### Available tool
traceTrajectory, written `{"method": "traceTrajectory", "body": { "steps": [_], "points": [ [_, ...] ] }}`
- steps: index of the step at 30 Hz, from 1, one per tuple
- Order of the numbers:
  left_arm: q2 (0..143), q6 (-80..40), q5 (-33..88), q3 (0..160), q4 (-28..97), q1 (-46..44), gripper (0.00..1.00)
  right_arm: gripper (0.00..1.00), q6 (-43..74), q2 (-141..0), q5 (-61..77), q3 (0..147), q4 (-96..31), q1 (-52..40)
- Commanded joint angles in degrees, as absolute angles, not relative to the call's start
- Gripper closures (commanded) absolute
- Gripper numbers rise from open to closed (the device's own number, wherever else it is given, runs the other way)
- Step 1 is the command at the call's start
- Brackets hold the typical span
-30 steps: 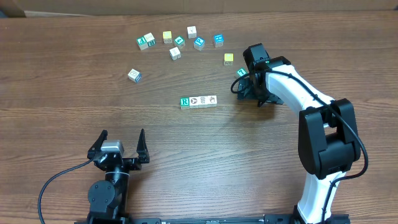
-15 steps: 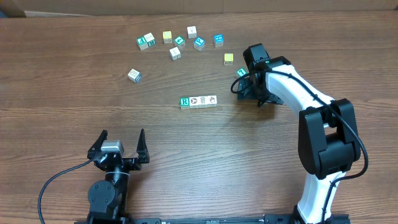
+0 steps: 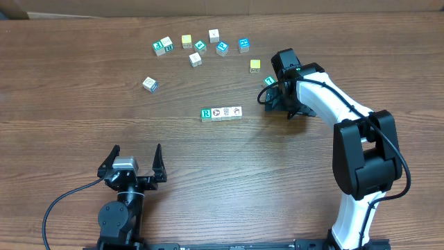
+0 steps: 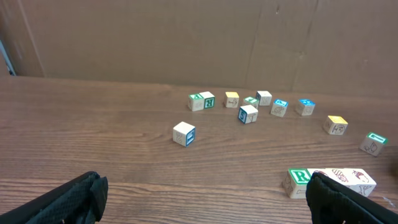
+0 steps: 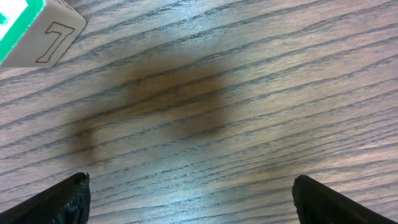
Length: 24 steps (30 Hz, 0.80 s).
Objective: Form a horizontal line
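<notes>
The horizontal line [image 3: 222,112] is a straight row of tiny white-faced cubes in mid table, a green R at its left end. It also shows in the left wrist view [image 4: 329,180], partly behind a fingertip. My right gripper [image 3: 277,104] is open and empty over bare wood, just right of the row; a green-edged cube [image 5: 31,31] lies beside it at the top left of the right wrist view. My left gripper [image 3: 134,163] is open and empty near the table's front edge, well clear of the row.
Several loose cubes lie scattered at the back: a teal-faced one [image 3: 243,44], a yellow one [image 3: 255,65], another yellow one [image 3: 186,41], and a lone cube [image 3: 150,84] to the left. A green cube [image 3: 269,80] sits by the right arm.
</notes>
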State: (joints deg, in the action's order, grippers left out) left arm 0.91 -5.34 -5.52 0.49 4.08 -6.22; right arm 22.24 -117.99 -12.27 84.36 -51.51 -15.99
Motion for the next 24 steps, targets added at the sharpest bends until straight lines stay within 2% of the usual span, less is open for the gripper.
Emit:
{"method": "traceTrajectory", "body": {
  "steps": [1, 24],
  "points": [
    [0.3, -3.8, -4.9, 0.3, 4.1, -5.5, 0.01, 0.0, 22.3, -115.9, -12.8, 85.5, -51.3, -15.6],
    [0.3, -3.8, -4.9, 0.3, 4.1, -5.5, 0.0, 0.0, 22.0, -100.1, -11.3, 84.9, -52.5, -14.9]
  ]
}}
